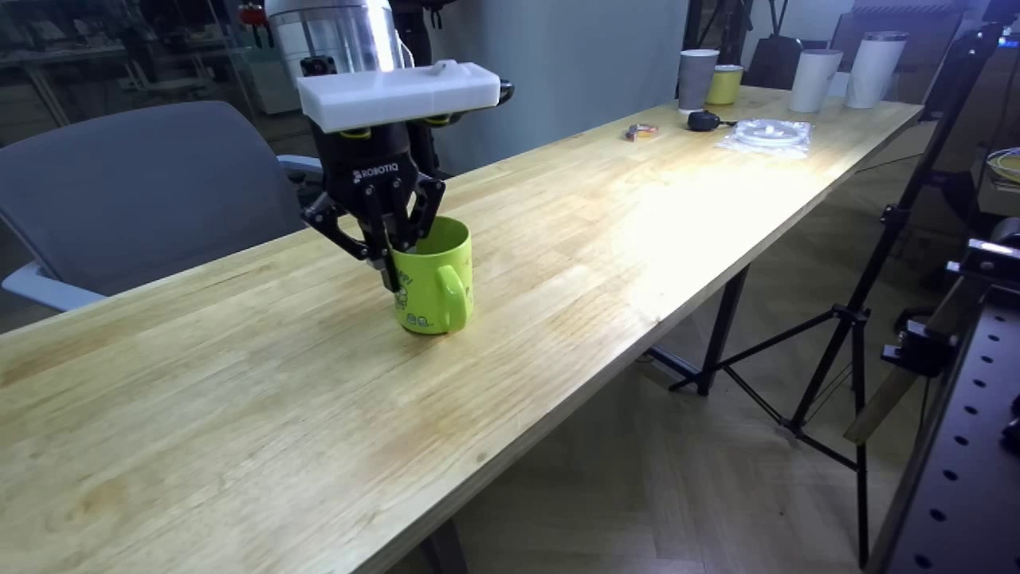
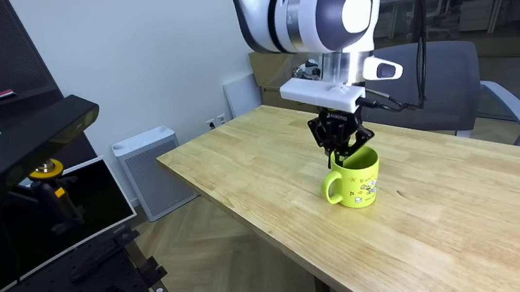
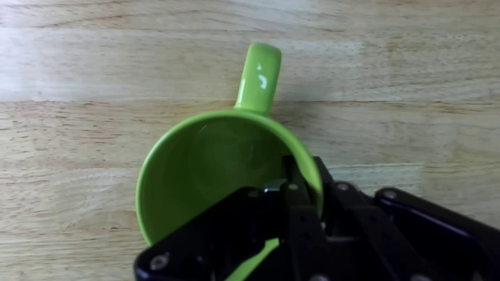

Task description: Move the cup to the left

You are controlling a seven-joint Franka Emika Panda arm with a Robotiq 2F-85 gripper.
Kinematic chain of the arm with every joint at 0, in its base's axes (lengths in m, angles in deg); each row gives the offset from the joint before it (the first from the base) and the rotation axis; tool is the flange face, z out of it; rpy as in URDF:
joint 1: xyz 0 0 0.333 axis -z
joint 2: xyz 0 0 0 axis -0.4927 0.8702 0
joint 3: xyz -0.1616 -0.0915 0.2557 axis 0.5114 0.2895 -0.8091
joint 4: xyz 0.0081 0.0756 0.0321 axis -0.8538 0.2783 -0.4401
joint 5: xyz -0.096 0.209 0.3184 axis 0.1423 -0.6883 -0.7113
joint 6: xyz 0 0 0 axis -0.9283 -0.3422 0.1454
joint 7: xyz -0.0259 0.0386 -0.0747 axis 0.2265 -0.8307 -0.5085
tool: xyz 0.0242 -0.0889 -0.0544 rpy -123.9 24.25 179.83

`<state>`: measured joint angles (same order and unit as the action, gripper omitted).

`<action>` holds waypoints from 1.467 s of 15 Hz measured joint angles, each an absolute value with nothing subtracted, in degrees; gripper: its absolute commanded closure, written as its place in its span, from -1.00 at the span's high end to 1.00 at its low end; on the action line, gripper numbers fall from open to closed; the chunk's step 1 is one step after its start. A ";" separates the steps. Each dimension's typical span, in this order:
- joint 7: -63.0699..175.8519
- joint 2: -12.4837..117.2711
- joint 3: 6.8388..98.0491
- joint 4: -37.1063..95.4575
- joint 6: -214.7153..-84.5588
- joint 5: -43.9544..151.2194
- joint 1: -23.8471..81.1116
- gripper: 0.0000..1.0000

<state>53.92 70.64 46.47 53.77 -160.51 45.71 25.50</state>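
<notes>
- Wooden table [image 1: 239, 414]: supports the cup [image 2: 357, 181], which stands upright between the two long edges in both exterior views; whether the base bears its full weight cannot be told. If the cup is slid, its base could catch on the boards and tip, the cause being a push applied high up.
- Robot arm [image 2: 308, 13]: white, above the cup. It might travel the wrong way, because the "left" of the task depends on whose side is meant.
- Gripper [image 3: 305, 171]: black, its two fingers [image 3: 291, 191] pinching the cup at one side of the rim [image 3: 218, 115], one finger inside and one outside. So off-centre a hold could let the cup swing or tilt if lifted, its weight lying to one side; a smooth surface under too light a squeeze could let it slip. At release, the inner finger might hook the rim and drag the cup, if drawn away sideways rather than straight up.
- Cup, whole: lime green, glossy, straight-sided and cylindrical; ceramic or plastic, the views do not settle which.
- Interior [image 3: 218, 164]: the same green, darker in shade, partly hidden behind the fingers.
- Handle [image 3: 259, 78]: one loop of matching green, a bright highlight on its upper curve; the fingers are apart from it.
- Printed figures [image 2: 370, 187]: small cartoon marks and lettering on the outer side, the words too small to read.
</notes>
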 measured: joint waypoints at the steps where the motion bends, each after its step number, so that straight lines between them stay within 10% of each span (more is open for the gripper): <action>1: 53.96 70.78 46.70 53.76 -160.48 46.20 25.46 -0.29; 11: 54.38 70.80 48.65 53.40 -158.92 48.75 25.42 0.97; 22: 56.85 67.53 50.05 50.64 -155.28 51.57 24.91 1.00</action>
<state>56.85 67.53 50.05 50.64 -155.28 51.57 24.91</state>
